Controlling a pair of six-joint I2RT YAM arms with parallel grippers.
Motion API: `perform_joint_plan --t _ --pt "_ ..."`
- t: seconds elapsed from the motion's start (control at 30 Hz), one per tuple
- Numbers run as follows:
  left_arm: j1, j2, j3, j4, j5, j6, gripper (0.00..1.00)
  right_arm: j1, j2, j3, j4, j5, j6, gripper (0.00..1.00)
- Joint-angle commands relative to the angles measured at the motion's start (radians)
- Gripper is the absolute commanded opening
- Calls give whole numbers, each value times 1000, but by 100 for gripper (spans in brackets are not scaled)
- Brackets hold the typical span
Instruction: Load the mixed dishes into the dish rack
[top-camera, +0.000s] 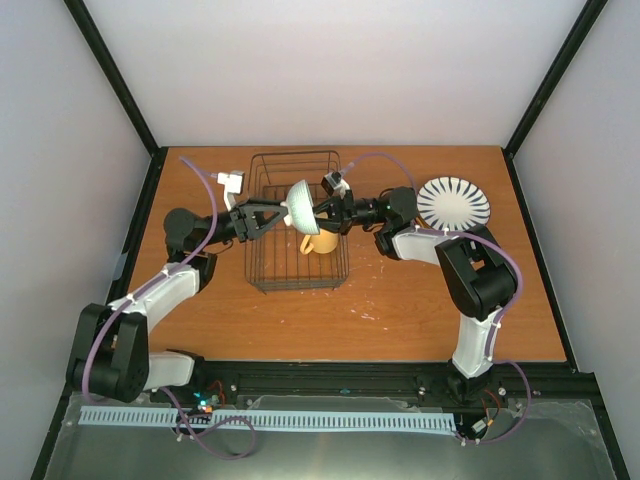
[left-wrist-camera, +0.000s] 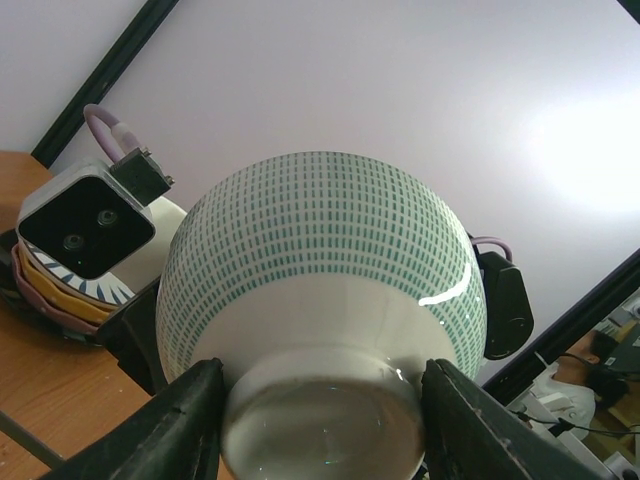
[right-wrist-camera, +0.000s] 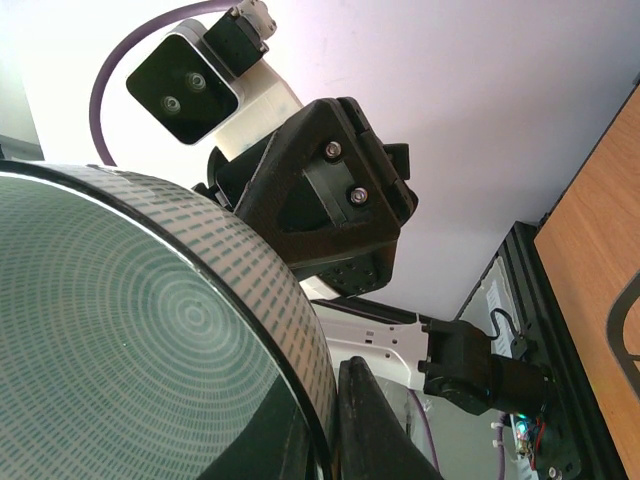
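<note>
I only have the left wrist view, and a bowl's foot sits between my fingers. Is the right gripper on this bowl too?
Observer: Yes. The right gripper is shut on the bowl at its rim. The right wrist view shows one finger against the outside wall.
Operator: What is under the bowl?
Observer: The dish rack. In the top view the bowl hangs over about the middle of it.
Operator: Anything loaded in there?
Observer: A yellow mug sits inside the rack, just on the near side of the bowl. I see no plates in it. The striped plate lies off to the rack's right.
</note>
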Motion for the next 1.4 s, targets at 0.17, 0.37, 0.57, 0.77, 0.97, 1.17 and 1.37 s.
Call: perform_joint_plan --t 0.17,0.37,0.57,0.77,0.97,1.17,1.37 --pt "-6 -5 1 -35 31 19 1 26 -32 62 27 30 -28 12" --pt "-6 -70 44 -241 19 136 1 26 -26 61 25 38 -35 23" --pt "-6 -102 52 -330 13 189 1 21 -24 60 23 39 -44 36" --pt "-6 -143 100 -519 1 287 0 -8 -39 31 -7 40 -77 38" --pt "-4 -189 168 -721 -18 398 1 -57 -108 -8 -272 26 -309 39" --pt "-4 -212 205 -796 -33 432 1 -69 -189 98 -1064 81 -907 44" --pt "-4 -205 290 -1007 -94 558 1 -111 -209 254 -1684 280 -1327 46"
